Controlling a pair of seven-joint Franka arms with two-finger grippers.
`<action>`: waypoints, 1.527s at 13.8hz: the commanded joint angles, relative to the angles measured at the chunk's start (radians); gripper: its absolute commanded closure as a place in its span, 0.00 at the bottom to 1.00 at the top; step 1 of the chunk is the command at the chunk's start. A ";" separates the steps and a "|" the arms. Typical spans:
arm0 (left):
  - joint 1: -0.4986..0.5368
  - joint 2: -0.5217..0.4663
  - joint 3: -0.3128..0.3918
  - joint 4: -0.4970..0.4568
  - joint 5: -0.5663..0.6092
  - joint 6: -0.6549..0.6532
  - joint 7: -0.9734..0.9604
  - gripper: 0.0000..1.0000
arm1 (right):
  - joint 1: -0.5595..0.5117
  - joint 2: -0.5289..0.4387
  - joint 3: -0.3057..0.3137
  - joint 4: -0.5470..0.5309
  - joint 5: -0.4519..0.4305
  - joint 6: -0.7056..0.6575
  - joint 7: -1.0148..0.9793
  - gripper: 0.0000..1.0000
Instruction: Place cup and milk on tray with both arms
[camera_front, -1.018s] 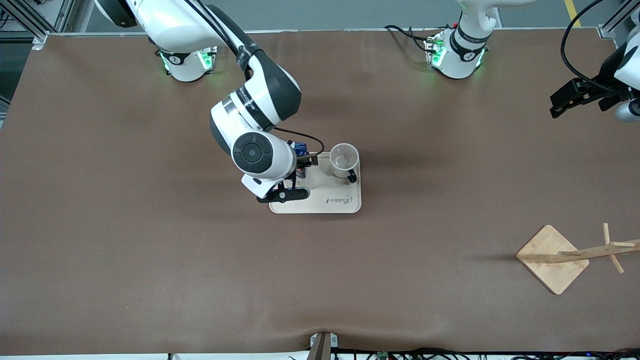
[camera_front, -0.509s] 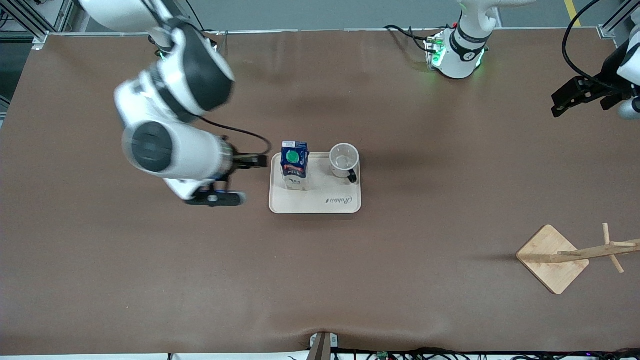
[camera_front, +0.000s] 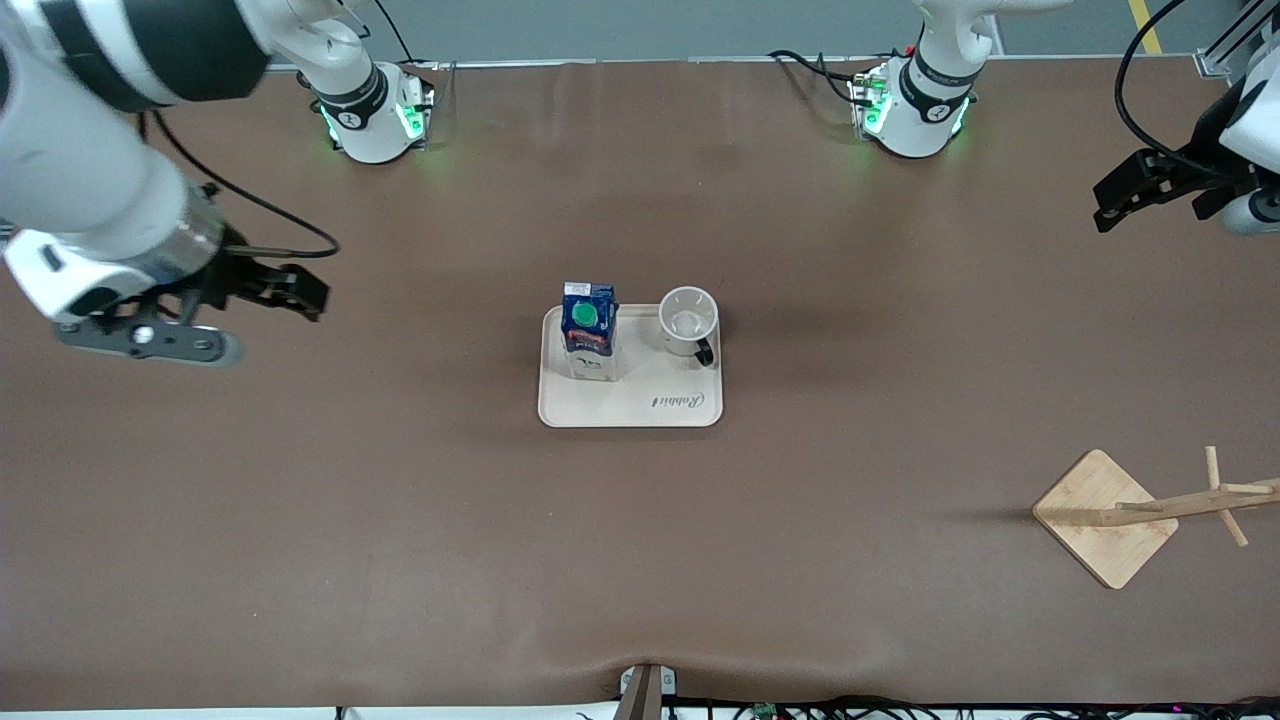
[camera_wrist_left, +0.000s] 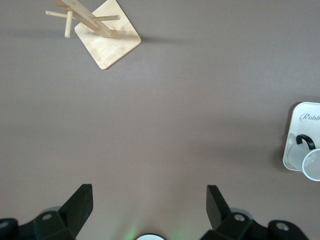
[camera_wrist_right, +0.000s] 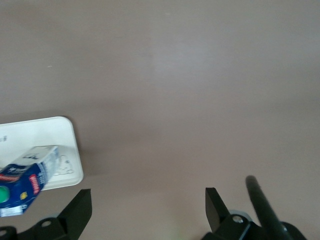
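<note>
Over bare table ends — left gripper (camera_front: 1108, 203) and right gripper (camera_front: 300, 290) hover, fingers spread, empty.

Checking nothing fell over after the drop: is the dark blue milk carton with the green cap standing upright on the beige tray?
Upright: the milk carton stands on the tray, green cap on top, beside the white mug.

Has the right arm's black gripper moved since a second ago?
Yes. The right gripper left the cream-beige rectangular tray, retreating toward the right arm's end of the table, jaws open.
</note>
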 joint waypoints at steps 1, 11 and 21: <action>0.001 -0.018 -0.007 -0.008 -0.019 -0.009 0.016 0.00 | -0.093 -0.086 0.020 -0.078 -0.017 0.007 -0.069 0.00; 0.001 -0.014 -0.006 0.015 -0.016 -0.013 0.014 0.00 | -0.355 -0.305 0.023 -0.385 0.119 0.075 -0.290 0.00; 0.007 -0.008 -0.001 0.036 -0.018 -0.016 0.009 0.00 | -0.337 -0.419 0.024 -0.559 0.105 0.177 -0.379 0.00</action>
